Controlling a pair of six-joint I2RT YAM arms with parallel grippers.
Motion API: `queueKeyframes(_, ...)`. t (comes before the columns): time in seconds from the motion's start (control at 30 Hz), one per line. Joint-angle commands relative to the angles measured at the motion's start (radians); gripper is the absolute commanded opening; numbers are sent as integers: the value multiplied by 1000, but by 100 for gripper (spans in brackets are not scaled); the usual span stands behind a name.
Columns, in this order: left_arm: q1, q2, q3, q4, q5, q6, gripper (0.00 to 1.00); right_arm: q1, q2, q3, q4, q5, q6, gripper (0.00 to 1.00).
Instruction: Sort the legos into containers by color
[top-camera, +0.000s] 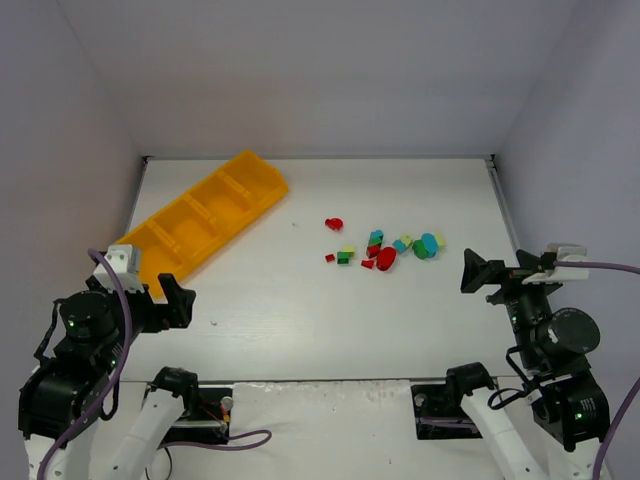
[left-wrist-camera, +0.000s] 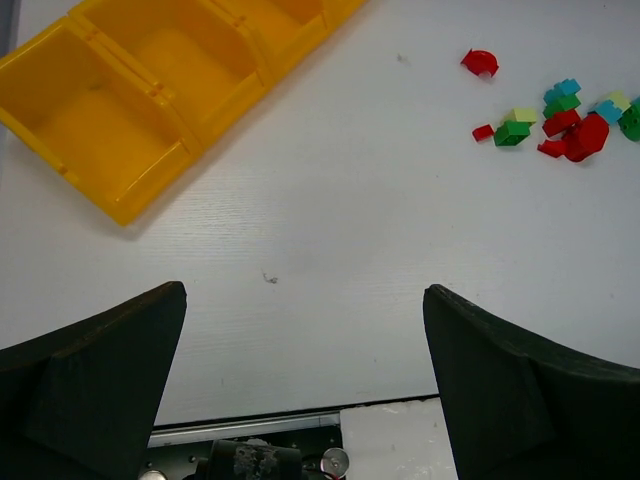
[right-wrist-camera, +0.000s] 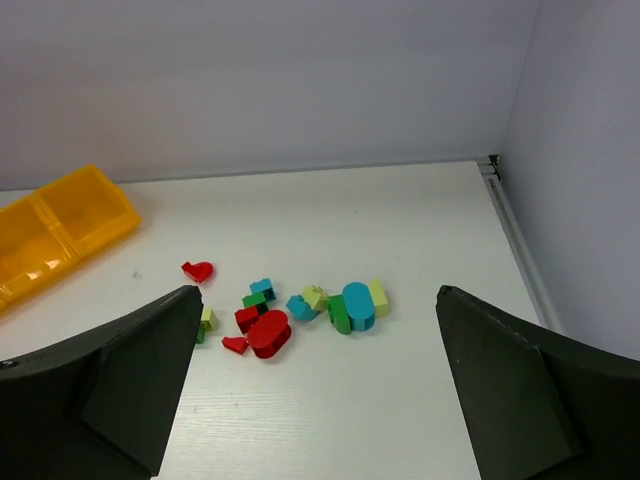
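The legos lie in a loose cluster right of the table's middle: red, green, light blue and yellow-green bits, also seen in the left wrist view and the right wrist view. A rounded red brick and a rounded blue one stand out. The containers form one long yellow-orange tray lying diagonally at the back left, with nothing in the compartments that show. My left gripper hangs open near the tray's near end. My right gripper is open, right of the cluster. Neither holds anything.
White walls close the table at the back and both sides, with a metal rail along the right wall. The arm bases and a purple cable sit at the near edge. A lone red piece lies apart from the cluster.
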Motion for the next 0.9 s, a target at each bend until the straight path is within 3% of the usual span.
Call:
queueKeyframes(0.0,-2,56,29,22,15,-9,98,9,9,2,60,-22,6,100)
queueKeyframes(0.47,-2,197,66,123,68,-91,97,19,93,-12,63,-42,90,100)
queueKeyframes(0.73,-5,476,118,333,200,-101,97,19,355,45,74,-27,176,100)
queueKeyframes(0.87,-61,620,155,433,173,-90,97,19,474,22,98,-25,227,100)
